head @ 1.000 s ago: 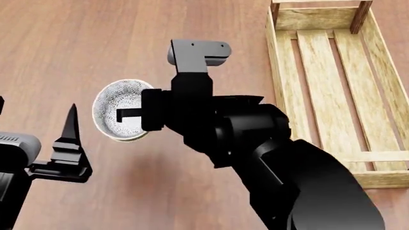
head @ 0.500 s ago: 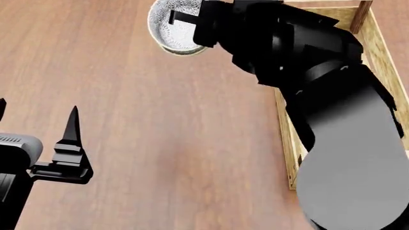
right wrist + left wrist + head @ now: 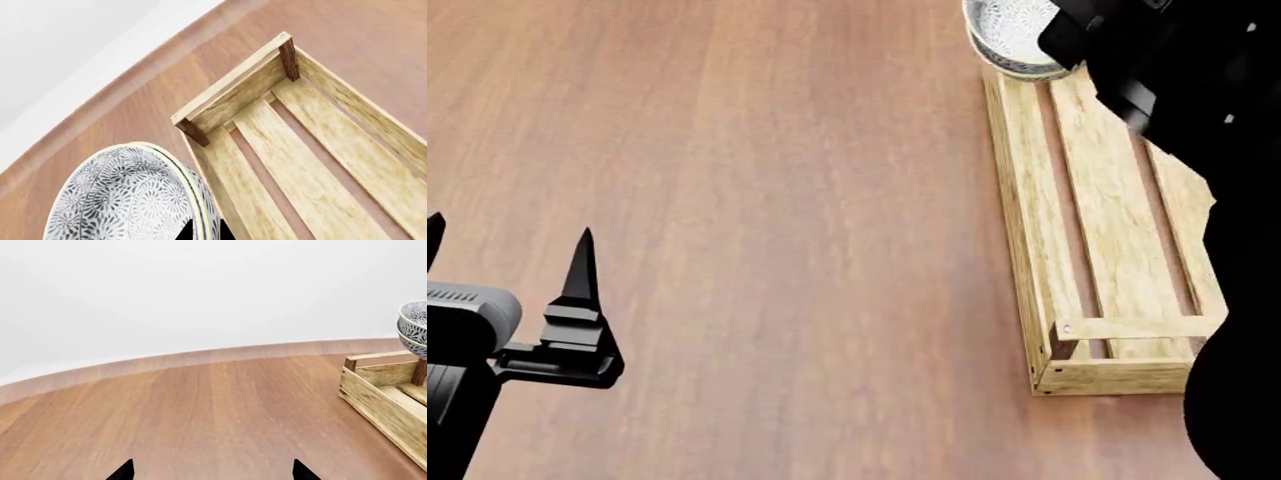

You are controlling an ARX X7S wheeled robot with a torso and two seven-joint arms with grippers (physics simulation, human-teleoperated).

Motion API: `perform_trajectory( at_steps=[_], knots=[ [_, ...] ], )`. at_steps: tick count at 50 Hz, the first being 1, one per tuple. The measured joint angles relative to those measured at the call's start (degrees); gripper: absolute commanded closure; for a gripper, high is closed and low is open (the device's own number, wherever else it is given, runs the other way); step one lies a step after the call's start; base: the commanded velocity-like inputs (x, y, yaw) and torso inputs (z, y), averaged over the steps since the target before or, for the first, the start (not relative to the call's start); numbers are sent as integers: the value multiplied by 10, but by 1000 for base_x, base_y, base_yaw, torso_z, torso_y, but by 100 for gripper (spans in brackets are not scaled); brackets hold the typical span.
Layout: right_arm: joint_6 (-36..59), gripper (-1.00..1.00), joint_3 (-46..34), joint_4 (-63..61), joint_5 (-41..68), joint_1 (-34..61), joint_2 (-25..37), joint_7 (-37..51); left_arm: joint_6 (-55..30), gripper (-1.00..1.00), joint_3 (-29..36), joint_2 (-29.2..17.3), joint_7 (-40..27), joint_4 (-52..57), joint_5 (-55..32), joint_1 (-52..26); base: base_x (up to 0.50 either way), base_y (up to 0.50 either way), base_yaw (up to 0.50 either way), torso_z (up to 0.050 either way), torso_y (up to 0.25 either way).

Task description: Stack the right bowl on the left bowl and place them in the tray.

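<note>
Two bowls (image 3: 127,200), nested one in the other, sit in my right jaws: in the right wrist view a dark fingertip (image 3: 203,229) crosses the rim, so the jaws pinch the stack at its edge.

Near to far, head view: my left gripper (image 3: 507,250) is low at the left w/ its jaws spread wide and nothing btwn them. It hangs over bare worktop (image 3: 761,250), well apart from everything else. Left wrist view shows just the two tips at the frame's lower edge, wood surface beyond.

Tray (image 3: 1094,250) lies on the worktop to the right, long side running away from me, slatted bottom bare as far as I can see. My right arm (image 3: 1214,150) covers its right side.

Farthest: bowl stack is at the tray's far left corner, held clear above it. In the left wrist view the stack (image 3: 415,327) hangs over a corner post (image 3: 419,372) w/ no contact. Patterned grey-white inside, pale rim.
</note>
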Motion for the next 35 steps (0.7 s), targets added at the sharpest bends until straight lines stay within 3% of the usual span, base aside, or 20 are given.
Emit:
perform_trajectory(
  at_steps=[35],
  knots=[
    [-40, 100, 141, 1, 37, -79, 101, 53, 11, -100, 5, -3, 0, -11, -2, 4, 0, 0, 0, 0, 1]
  ],
)
